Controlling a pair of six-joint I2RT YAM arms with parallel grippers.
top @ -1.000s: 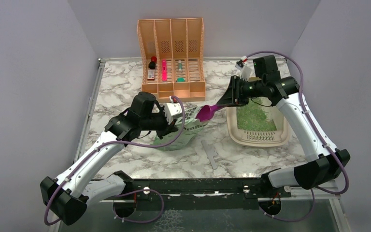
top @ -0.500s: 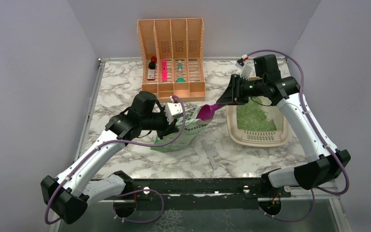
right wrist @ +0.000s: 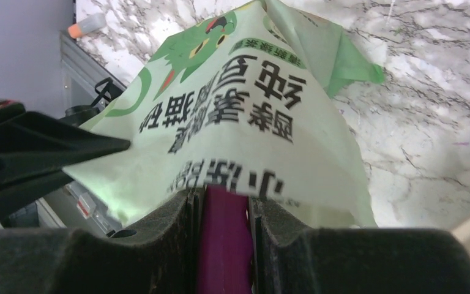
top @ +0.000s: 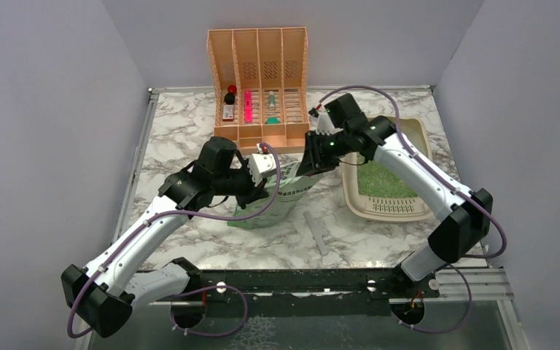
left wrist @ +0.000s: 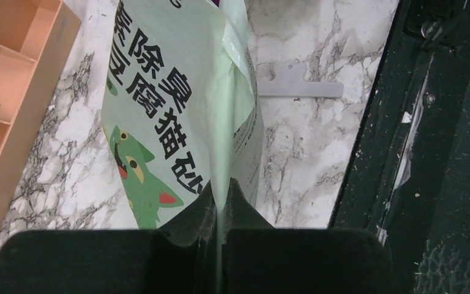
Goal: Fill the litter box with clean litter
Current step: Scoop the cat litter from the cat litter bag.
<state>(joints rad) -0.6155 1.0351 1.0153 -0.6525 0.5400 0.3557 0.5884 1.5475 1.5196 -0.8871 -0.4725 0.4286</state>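
Now: left gripper (left wrist: 219, 191) is clamped tight on the top edge of the pale green printed bag (left wrist: 177, 92), fingers pressed together with only the film between them. The bag hangs from that pinch and its lower part rests on the marble table (top: 182, 138). Right gripper (right wrist: 223, 199) is closed on the magenta scoop (right wrist: 223, 245), one pad on each side of the handle. The handle runs forward under the bag's lip, so the bowl is hidden. In the top view the two grippers meet over the bag, left from 9 o'clock and right from 2 o'clock. The litter box (top: 350, 195) sits on the table at 3 o'clock from the bag, near but apart, with its slotted grille at its 6 o'clock end. The clean litter (top: 379, 179) lies as a grainy green layer on the box floor. A grey strip (top: 317, 232) lies flat at 5 o'clock from the bag. The peach file organizer (top: 259, 73) stands at 12 o'clock.
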